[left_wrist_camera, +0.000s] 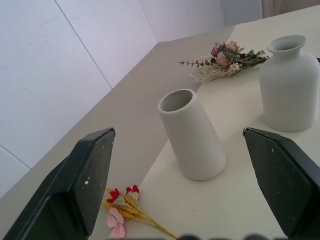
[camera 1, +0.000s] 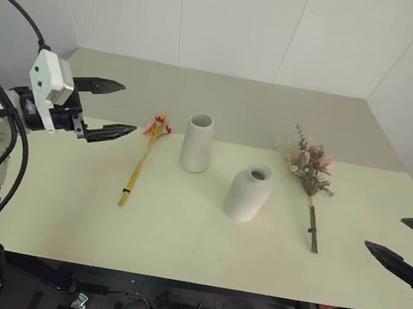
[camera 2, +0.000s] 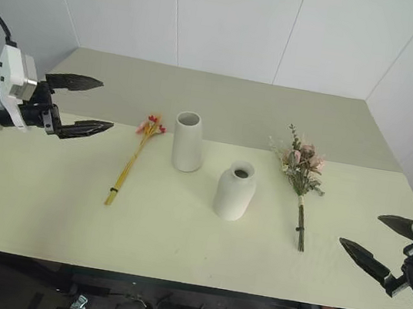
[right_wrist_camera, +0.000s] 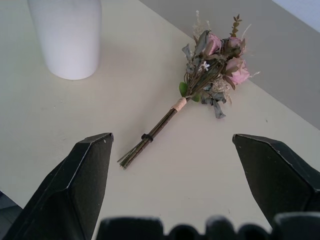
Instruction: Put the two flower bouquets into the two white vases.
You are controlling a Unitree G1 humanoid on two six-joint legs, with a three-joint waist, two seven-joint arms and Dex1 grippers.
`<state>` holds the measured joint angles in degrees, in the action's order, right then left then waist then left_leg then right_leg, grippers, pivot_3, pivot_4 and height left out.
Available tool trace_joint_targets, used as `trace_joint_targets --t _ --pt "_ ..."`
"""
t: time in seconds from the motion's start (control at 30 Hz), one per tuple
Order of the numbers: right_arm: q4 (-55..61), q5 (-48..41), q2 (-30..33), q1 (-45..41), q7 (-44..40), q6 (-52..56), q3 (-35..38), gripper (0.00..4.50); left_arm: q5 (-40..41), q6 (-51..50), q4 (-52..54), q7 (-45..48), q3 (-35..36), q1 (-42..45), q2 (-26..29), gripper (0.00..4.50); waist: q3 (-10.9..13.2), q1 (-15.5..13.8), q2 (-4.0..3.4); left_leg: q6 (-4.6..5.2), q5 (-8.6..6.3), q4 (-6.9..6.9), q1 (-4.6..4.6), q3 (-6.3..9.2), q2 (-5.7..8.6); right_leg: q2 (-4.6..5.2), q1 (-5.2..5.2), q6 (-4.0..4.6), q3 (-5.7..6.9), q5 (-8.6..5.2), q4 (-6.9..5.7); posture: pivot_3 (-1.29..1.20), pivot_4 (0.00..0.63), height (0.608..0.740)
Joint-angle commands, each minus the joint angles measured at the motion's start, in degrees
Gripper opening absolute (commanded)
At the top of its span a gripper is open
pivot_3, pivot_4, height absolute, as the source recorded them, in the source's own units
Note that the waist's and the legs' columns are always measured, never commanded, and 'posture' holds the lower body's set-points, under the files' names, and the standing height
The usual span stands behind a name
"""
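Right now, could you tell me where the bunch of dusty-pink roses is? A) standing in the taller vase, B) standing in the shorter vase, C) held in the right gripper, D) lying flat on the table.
D: the rose bouquet lies flat on the table, to the right of the shorter vase, while the right gripper hangs open and empty beside it.

pale table (camera 1: pixel 177 243) — white panelled walls (camera 1: pixel 234 19)
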<state>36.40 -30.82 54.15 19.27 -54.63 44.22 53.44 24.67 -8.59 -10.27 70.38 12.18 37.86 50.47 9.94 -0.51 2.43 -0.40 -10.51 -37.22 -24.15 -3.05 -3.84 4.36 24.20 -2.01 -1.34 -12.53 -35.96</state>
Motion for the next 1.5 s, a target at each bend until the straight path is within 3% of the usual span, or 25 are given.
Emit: trace_joint_targets --t 0.03,0.47,0.6,0.7,0.83,1.0,1.23,1.33,1.5 --pt "0.41 -1.13 1.77 -1.49 0.96 1.78 2.42 4.50 0.79 -0.35 1.50 0.22 0.30 0.82 0.55 4.46 0.00 0.00 0.00 0.00 0.00 0.00 0.00 0.00 0.00 0.00 0.00 0.00 0.00 0.00 0.00 0.00 0.150 0.740" --pt "-2.12 -4.30 7.74 -7.45 4.53 13.23 -2.79 4.50 1.79 -2.31 3.41 0.62 0.84 -0.10 0.83 4.46 0.00 0.07 0.00 0.00 0.00 0.00 0.00 0.00 0.00 0.00 0.00 0.00 0.00 0.00 0.00 0.00 0.150 0.740" --pt "-8.13 -5.68 9.40 -21.45 12.47 20.18 -17.38 4.50 0.94 -2.45 4.32 1.08 -2.78 1.29 -1.55 4.46 -0.01 0.66 0.02 0.00 0.00 -0.02 0.02 0.00 0.00 0.01 -0.02 0.02 -0.01 0.01 0.01 0.00 0.150 0.740" --pt "-16.05 -2.29 5.70 -35.08 18.37 23.24 -31.67 4.50 -0.46 -2.17 4.88 1.30 -6.70 2.44 -4.29 4.46 -0.01 1.15 0.02 0.01 0.00 -0.05 0.00 0.00 0.01 0.00 -0.01 0.08 -0.05 0.04 0.00 0.00 0.150 0.740" --pt "-29.27 2.03 0.78 -49.25 20.72 24.77 -44.43 4.50 -2.12 -1.76 4.91 0.98 -10.28 4.27 -7.14 4.46 0.00 1.29 0.02 0.02 0.01 -0.06 -0.15 0.01 0.03 -0.03 0.14 0.31 -0.06 0.22 -0.02 0.00 0.150 0.740" --pt "-46.24 8.69 -3.27 -61.36 20.45 21.86 -54.82 4.50 -1.99 -2.27 5.46 0.73 -11.19 5.57 -8.71 4.46 0.00 1.36 0.01 0.03 0.00 -0.04 -0.47 0.00 0.05 -0.04 0.44 0.39 -0.09 0.28 -0.03 0.00 0.150 0.740" --pt "-60.55 14.39 -7.00 -70.11 15.59 18.47 -62.96 4.50 -2.26 -2.99 7.37 -0.01 -10.52 2.53 -7.45 4.46 0.01 1.39 0.00 0.03 0.01 -0.05 -0.51 -0.02 0.07 -0.02 0.51 0.37 -0.10 0.30 -0.08 0.00 0.150 0.740" --pt "-66.97 17.53 -9.52 -72.96 14.68 15.96 -65.53 3.96 -2.27 -3.65 8.93 -0.98 -10.28 1.14 -6.99 4.50 0.01 1.41 -0.01 0.03 0.01 -0.06 -0.48 -0.02 0.06 -0.04 0.53 0.37 -0.10 0.30 -0.13 0.00 0.150 0.740" --pt "-75.58 21.25 -11.77 -76.53 14.57 13.15 -65.78 2.19 -2.20 -4.47 10.31 -2.10 -10.06 0.17 -6.62 4.50 0.01 1.39 -0.02 0.03 0.01 -0.05 -0.51 -0.03 0.06 -0.04 0.56 0.37 -0.11 0.30 -0.14 0.00 0.150 0.740"
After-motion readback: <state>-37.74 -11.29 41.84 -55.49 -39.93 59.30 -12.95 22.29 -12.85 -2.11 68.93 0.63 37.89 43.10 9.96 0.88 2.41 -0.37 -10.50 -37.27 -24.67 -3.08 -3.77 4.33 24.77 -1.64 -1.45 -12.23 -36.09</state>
